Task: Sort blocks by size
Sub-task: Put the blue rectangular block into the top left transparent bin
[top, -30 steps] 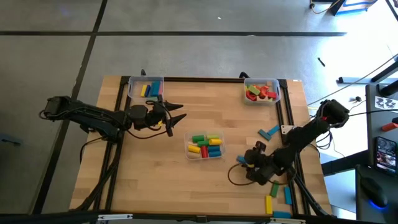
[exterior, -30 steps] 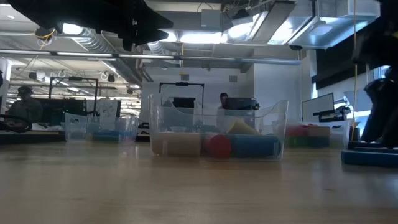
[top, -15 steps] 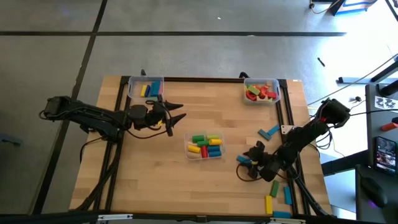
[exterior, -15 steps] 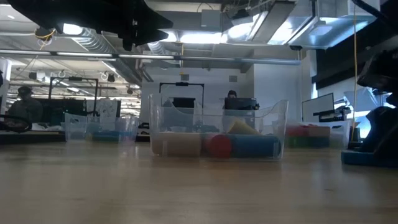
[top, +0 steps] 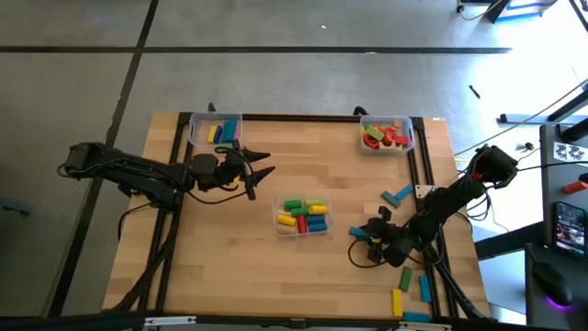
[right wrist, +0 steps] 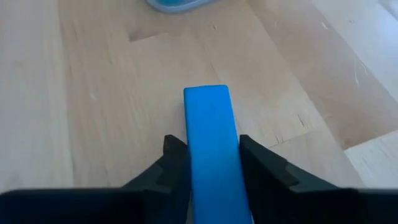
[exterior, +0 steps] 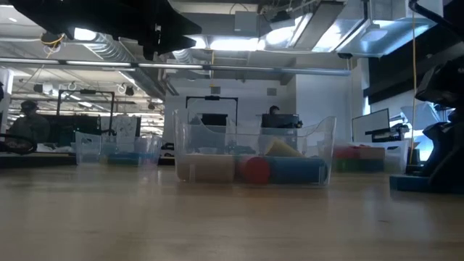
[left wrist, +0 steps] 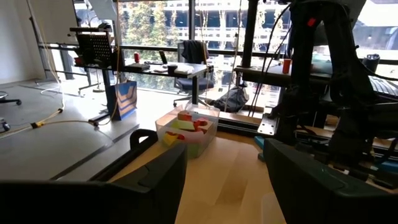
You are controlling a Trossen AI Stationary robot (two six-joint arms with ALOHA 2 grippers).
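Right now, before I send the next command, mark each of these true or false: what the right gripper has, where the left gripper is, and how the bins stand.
1. The right gripper is closed on a blue block. True.
2. That block is red. False: it is blue.
3. The left gripper hangs open near the far-left bin, holding nothing. True.
4. The middle bin is empty. False: it holds green, yellow, red and blue blocks.
5. Loose blocks lie on the table's right side. True.

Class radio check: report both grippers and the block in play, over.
Right gripper shut on long blue wooden block, low over table. Left gripper open, idle near the far-left clear plastic bin. Path unobstructed.
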